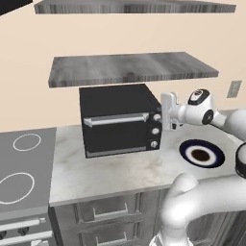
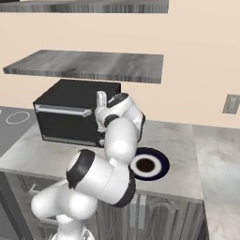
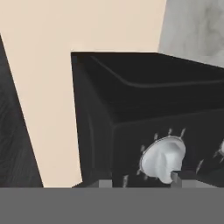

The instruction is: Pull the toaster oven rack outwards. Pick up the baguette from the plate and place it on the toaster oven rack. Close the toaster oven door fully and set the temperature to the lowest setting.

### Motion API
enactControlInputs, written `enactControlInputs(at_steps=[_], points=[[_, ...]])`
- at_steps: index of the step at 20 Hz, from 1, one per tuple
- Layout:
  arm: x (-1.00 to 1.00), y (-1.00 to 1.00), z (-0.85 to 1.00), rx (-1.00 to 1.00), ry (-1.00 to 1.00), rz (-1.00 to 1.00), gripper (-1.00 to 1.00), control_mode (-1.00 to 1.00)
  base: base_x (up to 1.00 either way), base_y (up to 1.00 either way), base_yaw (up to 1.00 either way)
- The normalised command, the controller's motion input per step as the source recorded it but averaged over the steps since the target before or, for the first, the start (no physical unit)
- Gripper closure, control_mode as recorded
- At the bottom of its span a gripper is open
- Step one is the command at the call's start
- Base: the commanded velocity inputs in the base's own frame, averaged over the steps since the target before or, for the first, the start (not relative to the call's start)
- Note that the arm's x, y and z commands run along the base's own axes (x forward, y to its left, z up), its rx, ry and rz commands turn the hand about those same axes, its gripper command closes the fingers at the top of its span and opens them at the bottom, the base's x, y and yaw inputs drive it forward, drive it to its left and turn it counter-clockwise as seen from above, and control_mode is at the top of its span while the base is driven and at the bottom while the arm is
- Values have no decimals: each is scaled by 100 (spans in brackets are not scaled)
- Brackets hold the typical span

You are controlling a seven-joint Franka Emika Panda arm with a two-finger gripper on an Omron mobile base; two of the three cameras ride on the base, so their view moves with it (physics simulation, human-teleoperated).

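The black toaster oven (image 1: 117,103) stands on the counter with its door (image 1: 117,132) shut and the silver bar handle (image 1: 115,119) along the door's top edge. Three knobs run down its right panel. My gripper (image 1: 162,115) is at the topmost one, the temperature knob (image 3: 162,159). In the hand view the gripper (image 3: 141,180) is open, its tips standing either side of the knob. One fingertip (image 3: 177,176) lies at the knob's lower edge. The plate (image 1: 214,146) lies to the oven's right with nothing on it. Rack and baguette are hidden.
A grey shelf (image 1: 129,69) hangs just above the oven. To the left of the marble counter (image 1: 120,173) there is a stovetop (image 1: 24,163). A wall outlet (image 1: 234,89) sits at the far right. My own arm (image 2: 119,140) hides the knob panel in the right base view.
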Motion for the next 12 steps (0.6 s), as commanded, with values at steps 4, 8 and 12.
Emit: enactControlInputs(at_steps=[4, 8, 12], points=[[48, -74, 51, -12, -28, 52, 100, -100, 0, 0, 0], [31, -55, 30, -20, -34, 54, 100, -100, 0, 0, 0], [30, -48, 22, -20, -41, 56, 100, -100, 0, 0, 0]])
